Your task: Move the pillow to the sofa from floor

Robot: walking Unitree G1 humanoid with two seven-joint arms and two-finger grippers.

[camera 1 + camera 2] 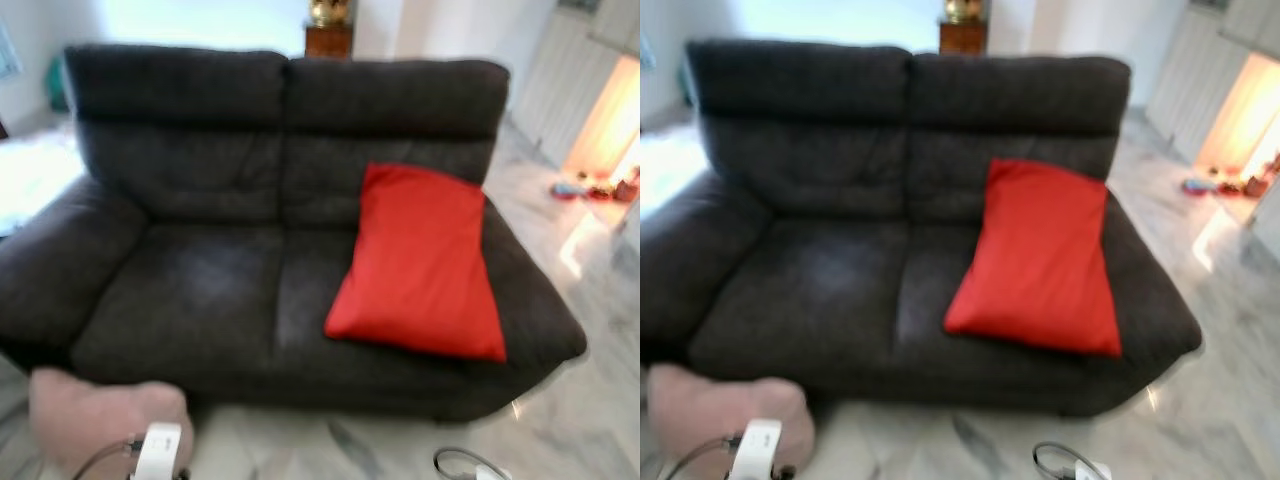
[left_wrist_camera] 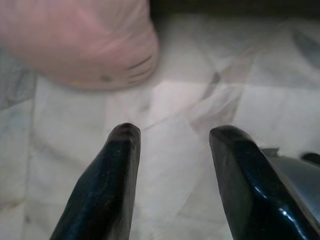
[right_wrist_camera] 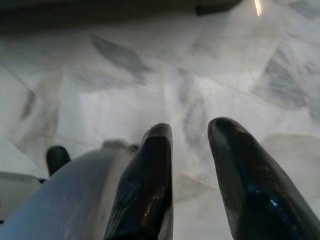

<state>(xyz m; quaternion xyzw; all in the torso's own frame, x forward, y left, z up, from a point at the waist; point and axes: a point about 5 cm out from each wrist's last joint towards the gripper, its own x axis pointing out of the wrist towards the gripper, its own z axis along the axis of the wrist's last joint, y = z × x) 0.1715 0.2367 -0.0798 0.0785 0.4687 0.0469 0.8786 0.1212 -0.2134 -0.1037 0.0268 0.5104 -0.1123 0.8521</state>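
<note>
A pale pink pillow lies on the marble floor against the sofa's front left corner. The dark grey two-seat sofa fills the middle of the head views. A red pillow leans on its right seat and backrest. My left gripper is open and empty, low over the floor, with the pink pillow a short way ahead of its fingertips and not touching them. My right gripper hangs above bare floor, its fingers a narrow gap apart with nothing between them.
Marble floor runs along the sofa's front and to the right. A wooden stand rises behind the sofa. Small objects lie on the floor far right. The sofa's left seat is bare.
</note>
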